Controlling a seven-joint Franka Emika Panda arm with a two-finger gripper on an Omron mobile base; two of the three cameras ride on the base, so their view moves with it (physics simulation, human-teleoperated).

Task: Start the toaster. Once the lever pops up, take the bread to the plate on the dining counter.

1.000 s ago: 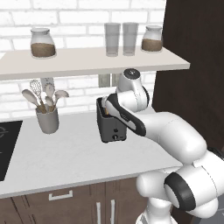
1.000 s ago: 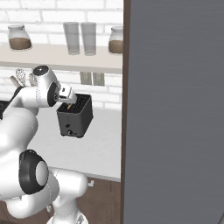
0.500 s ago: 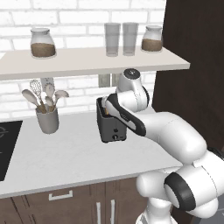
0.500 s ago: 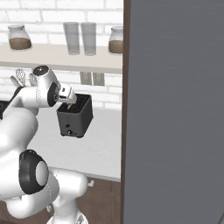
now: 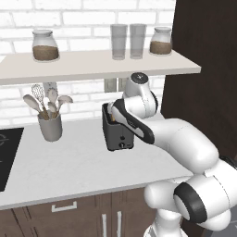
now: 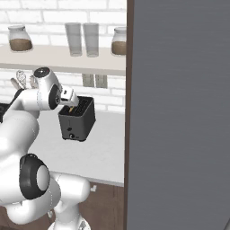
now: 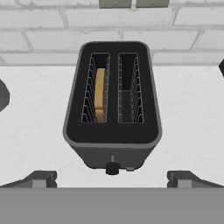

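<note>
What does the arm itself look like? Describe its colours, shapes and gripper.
The arm is glossy white, built of rounded, bulbous segments with dark grey bands at the joints and a dark stripe along the forearm. Its gripper ends in two small dark grey finger tips.

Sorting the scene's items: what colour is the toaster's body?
Dark grey toaster, clearest in the hand view.

Glossy white rounded arm [image 5: 185,139] with dark joint bands.

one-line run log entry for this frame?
phase: wait at toaster for lever to pop up | pincer: open, above toaster front, holding nothing | bread: in left slot | lever: pressed down
</note>
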